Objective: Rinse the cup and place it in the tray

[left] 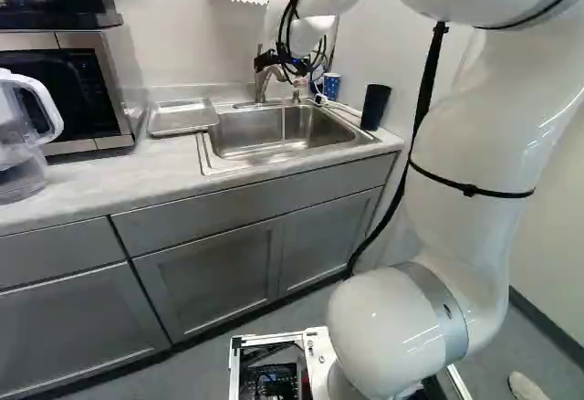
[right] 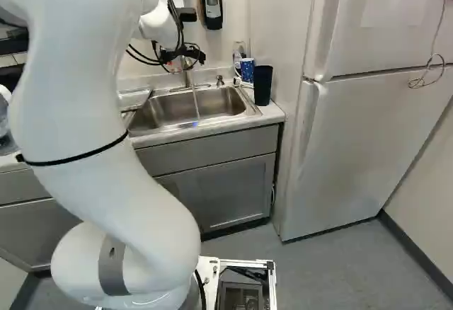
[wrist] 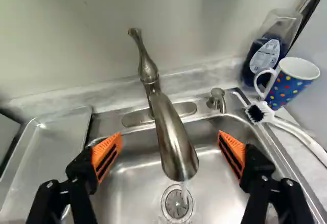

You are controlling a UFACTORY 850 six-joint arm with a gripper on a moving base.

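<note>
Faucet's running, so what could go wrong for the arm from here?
In the wrist view, the faucet shows between the open gripper's fingers, so a sideways move might bump it. The running water could splash the gripper. The dotted mug stands close to the brush and bottle; reaching for it might knock either.

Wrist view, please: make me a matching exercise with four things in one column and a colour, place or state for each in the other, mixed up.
Things
1. Faucet
2. Tray
3. Mug
4. Gripper

Descriptions
A. Blue with coloured dots
B. Open, its fingers on either side of the spout
C. Lying flat beside the sink
D. Letting water run

Right pairs: 1-D, 2-C, 3-A, 4-B
</note>
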